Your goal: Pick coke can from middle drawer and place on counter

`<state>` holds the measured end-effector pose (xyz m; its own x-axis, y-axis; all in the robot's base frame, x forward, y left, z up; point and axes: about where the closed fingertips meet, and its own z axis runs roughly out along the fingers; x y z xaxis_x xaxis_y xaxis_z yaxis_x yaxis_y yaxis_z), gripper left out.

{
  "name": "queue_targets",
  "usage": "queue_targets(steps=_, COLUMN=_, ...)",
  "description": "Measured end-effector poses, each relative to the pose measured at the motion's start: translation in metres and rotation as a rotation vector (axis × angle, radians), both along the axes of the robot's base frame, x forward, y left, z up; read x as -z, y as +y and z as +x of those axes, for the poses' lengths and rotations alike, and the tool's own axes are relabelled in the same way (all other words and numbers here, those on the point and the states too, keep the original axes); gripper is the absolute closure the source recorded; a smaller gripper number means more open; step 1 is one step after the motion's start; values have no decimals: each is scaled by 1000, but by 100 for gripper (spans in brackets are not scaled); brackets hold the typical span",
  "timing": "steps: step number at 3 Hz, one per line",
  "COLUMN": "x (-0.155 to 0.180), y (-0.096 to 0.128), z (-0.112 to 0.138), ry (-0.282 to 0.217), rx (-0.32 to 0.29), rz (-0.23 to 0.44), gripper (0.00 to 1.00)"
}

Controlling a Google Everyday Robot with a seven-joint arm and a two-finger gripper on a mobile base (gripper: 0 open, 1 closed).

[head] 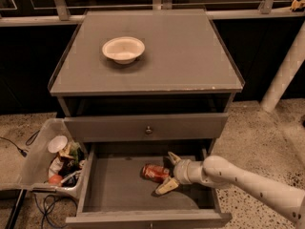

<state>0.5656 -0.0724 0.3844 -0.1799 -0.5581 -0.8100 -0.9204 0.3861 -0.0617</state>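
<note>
The coke can point(153, 171) lies on its side on the floor of the open middle drawer point(119, 190), near the drawer's centre. My gripper point(168, 172) reaches into the drawer from the right on a white arm. It is open, with one finger point(173, 157) behind the can's right end and the other finger point(167, 186) in front of it. The can sits at the mouth of the gripper, just left of the fingertips. The counter point(190, 56) is the grey cabinet top above.
A white bowl point(123, 49) stands on the counter's left half. A closed drawer front with a round knob point(148, 129) sits above the open drawer. A clear bin of rubbish point(57, 159) stands left of the cabinet. A white pole point(285, 66) leans at right.
</note>
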Motion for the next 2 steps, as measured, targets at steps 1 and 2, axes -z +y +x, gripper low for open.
queue_targets(steps=1, x=1, y=1, z=0, ry=2, rx=0, rz=1, gripper=0)
queue_targets(steps=2, x=1, y=1, z=0, ry=2, rx=0, rz=2, gripper=19)
